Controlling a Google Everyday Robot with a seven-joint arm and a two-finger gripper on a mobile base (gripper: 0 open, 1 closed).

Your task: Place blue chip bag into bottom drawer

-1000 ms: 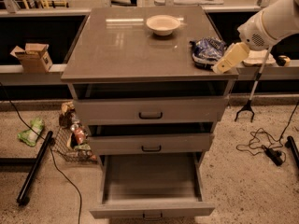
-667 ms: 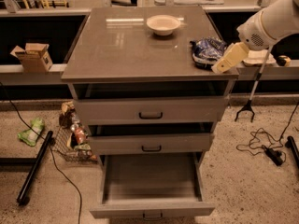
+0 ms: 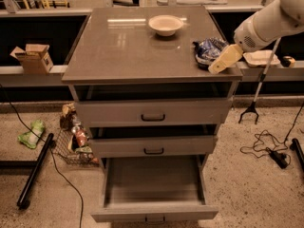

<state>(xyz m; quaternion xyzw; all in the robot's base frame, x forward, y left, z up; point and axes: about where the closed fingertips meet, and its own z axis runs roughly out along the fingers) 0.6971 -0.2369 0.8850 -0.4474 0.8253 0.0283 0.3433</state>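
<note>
The blue chip bag (image 3: 209, 50) lies crumpled near the right edge of the grey cabinet top (image 3: 123, 46). My gripper (image 3: 224, 60) comes in from the right on a white arm and sits at the bag's right front side, touching or just beside it. The bottom drawer (image 3: 153, 186) is pulled out wide below the two upper drawers, and its tray is bare.
A white bowl (image 3: 166, 24) stands at the back of the cabinet top. The top drawer (image 3: 153, 112) and middle drawer (image 3: 153, 146) stand slightly ajar. A wire basket of snacks (image 3: 76, 141), a green packet (image 3: 31, 133) and cables lie on the floor.
</note>
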